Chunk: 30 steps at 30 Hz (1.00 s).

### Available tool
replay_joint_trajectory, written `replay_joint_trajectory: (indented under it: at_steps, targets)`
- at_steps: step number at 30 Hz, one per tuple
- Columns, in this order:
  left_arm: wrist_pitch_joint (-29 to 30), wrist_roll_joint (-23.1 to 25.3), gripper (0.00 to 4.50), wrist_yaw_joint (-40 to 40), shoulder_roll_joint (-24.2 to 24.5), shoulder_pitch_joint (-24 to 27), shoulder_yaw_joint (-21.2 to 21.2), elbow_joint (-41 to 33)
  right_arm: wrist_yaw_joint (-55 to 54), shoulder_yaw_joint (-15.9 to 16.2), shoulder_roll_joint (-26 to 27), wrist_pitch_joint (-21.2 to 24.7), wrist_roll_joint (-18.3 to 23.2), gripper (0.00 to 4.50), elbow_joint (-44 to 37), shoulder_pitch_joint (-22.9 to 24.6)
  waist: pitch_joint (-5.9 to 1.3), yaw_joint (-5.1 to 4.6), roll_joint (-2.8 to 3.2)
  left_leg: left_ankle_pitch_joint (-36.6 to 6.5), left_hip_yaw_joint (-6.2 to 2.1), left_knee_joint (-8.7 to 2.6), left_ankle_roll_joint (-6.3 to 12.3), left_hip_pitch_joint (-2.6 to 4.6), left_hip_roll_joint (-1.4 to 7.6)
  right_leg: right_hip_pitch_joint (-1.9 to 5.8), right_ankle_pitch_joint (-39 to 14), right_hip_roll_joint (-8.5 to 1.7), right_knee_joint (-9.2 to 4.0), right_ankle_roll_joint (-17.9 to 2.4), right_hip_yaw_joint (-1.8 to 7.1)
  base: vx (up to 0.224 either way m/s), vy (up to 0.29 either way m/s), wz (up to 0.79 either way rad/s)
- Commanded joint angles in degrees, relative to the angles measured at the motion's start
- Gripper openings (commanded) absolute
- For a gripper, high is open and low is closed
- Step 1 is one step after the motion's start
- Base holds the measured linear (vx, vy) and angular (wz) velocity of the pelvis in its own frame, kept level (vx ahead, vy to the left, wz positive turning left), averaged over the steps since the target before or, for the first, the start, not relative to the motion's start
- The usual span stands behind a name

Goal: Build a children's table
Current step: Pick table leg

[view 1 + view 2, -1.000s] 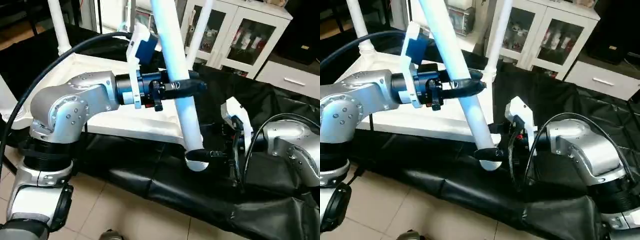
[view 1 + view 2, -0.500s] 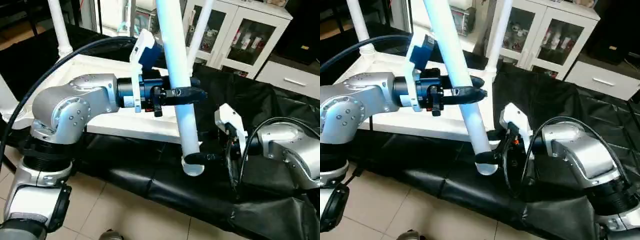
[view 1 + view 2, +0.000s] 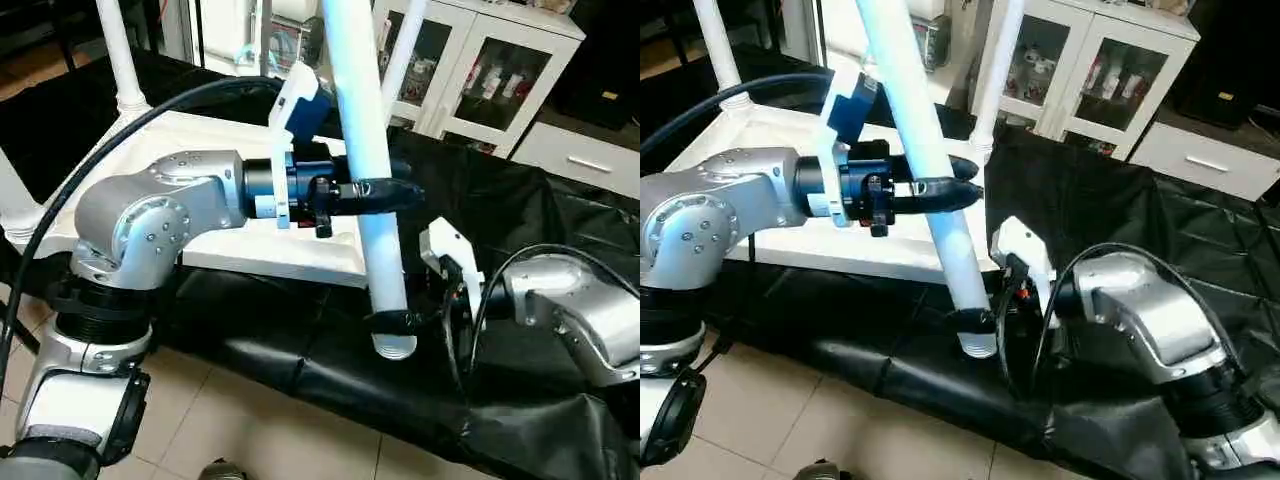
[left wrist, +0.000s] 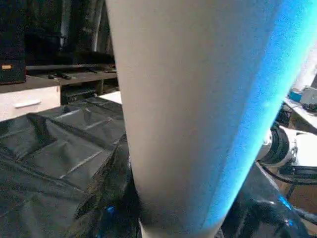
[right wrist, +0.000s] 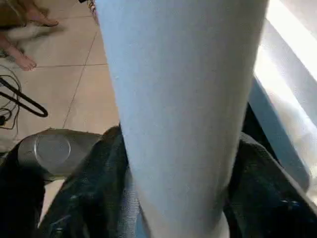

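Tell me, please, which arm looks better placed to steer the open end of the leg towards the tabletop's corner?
Probably the right. The right gripper clasps the leg just above its open lower end, close to the tabletop's near corner; the left gripper holds it at mid-length, better for bearing it.

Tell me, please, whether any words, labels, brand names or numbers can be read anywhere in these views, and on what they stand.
None can be read.
Items behind the glass cabinet doors: any labels are too small to read.
The table leg, tabletop and both grippers carry no visible text.
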Motion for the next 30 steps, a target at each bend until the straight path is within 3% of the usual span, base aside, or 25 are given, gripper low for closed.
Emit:
replay_joint_trajectory:
  at_steps: [1, 5, 18, 26, 28, 30]
  targets:
    - [-0.3, 0.5, 1.7, -0.6, 0.0, -1.1, -1.0, -1.3, 0.1, -0.3, -0.6, -0.8, -0.7, 2.99, -0.7, 0.0, -4.12, 0.15, 1.09, -6.3, -0.73, -4.31, -2.89, 1.0, 2.54, 3.08, -5.9, -4.87, -3.4, -11.5, 2.89, 0.0, 0.0, 0.0]
    - [-0.2, 0.6, 1.7, -0.7, -0.1, -1.1, -1.0, -1.4, 0.6, -0.2, -0.7, -0.7, -0.7, 2.99, -0.8, 0.1, -4.13, 0.16, 1.04, -6.2, -0.72, -4.28, -2.8, 0.94, 2.51, 3.14, -5.8, -4.86, -3.37, -11.4, 2.9, 0.0, 0.0, 0.0]
    - [-0.2, 0.9, 1.7, -1.2, 0.1, -1.2, -1.4, -2.0, 3.0, 1.1, -2.1, -0.1, -1.1, 1.95, -1.3, 0.8, -4.13, 0.2, 0.85, -5.8, -0.71, -4.24, -2.53, 0.88, 2.52, 3.19, -6.0, -4.91, -3.35, -11.4, 2.9, 0.0, 0.0, 0.0]
    - [-1.1, 1.9, 1.7, -0.6, -0.2, -1.4, -1.2, -1.8, 3.2, 1.7, -2.4, -0.6, -1.7, 1.88, -1.6, 1.5, -4.17, 0.26, 0.96, -5.5, -0.71, -4.19, -2.36, 0.91, 2.54, 3.13, -5.6, -4.9, -3.34, -11.5, 2.93, 0.0, 0.0, 0.0]
    - [0.1, 1.7, 2.26, 1.0, -0.7, -1.8, -0.5, -1.0, 2.5, 1.0, -1.8, -0.8, -1.7, 1.88, -1.5, 1.5, -4.17, 0.28, 1.29, -5.7, -0.77, -4.21, -2.46, 0.95, 2.55, 3.12, -5.2, -4.88, -3.28, -11.7, 2.9, 0.0, 0.0, 0.0]
    - [2.3, 0.1, 2.4, 1.9, -1.1, -2.0, 0.8, 0.0, 1.2, -0.5, -0.6, -1.3, -1.8, 1.88, -1.2, 1.2, -4.19, 0.22, 1.21, -6.1, -0.77, -4.19, -2.65, 0.84, 2.45, 3.2, -4.9, -4.85, -3.29, -11.9, 2.87, 0.0, 0.0, 0.0]
